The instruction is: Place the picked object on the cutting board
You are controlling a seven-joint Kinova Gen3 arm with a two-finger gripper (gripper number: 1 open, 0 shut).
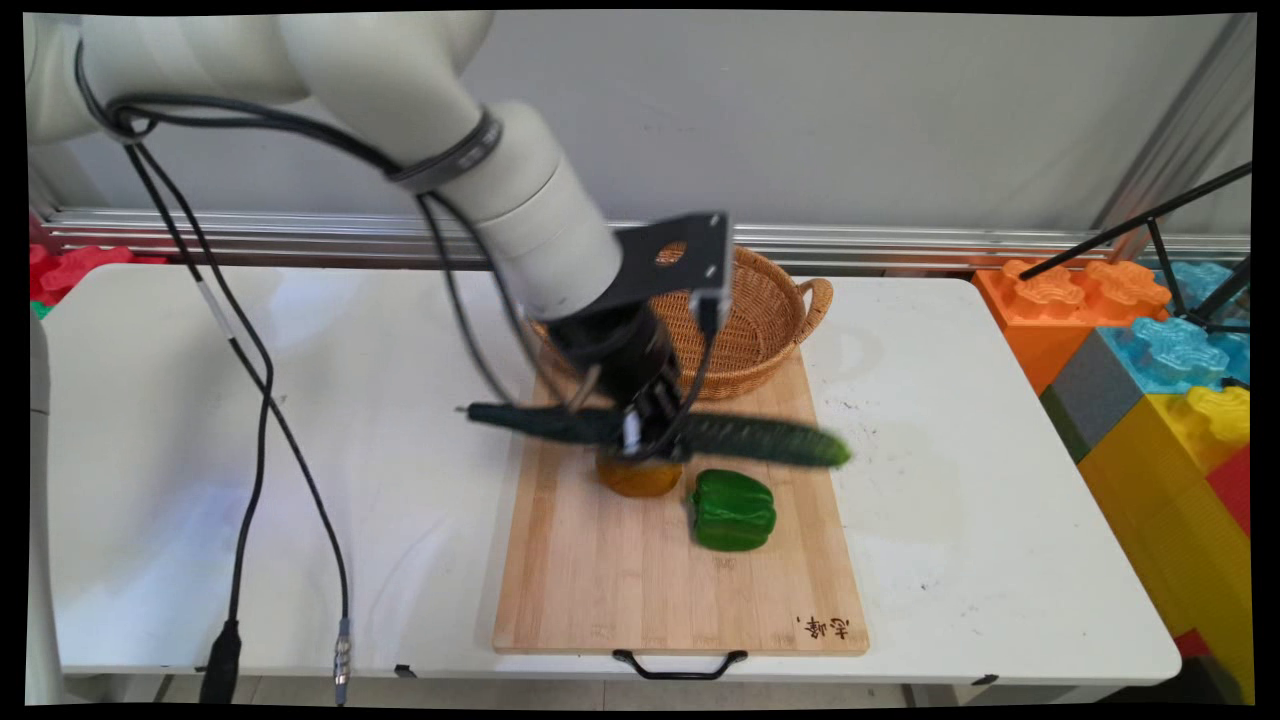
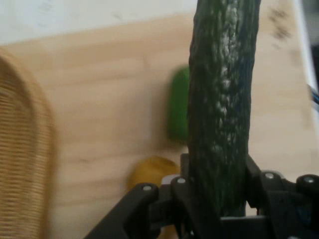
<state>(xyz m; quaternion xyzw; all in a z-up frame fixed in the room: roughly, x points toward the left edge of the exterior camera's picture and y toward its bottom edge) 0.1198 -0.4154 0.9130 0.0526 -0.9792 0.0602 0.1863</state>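
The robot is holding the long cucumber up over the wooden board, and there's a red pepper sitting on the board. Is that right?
Almost. The pepper on the wooden board is green, not red; the main view shows it plainly. The rest holds: the gripper is shut on the long cucumber above the board.

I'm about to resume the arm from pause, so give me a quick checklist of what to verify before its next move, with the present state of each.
1. Pincer shut on the cucumber: ok.
2. Grip near the cucumber's middle, both ends sticking out level: ok.
3. Cucumber lifted clear of the cutting board: ok.
4. Green pepper standing apart from the cucumber: ok.
5. Orange-yellow item directly beneath the pincer, gap to it: cannot tell.
6. Wicker basket behind the arm, inside free of things: cannot tell, partly hidden.
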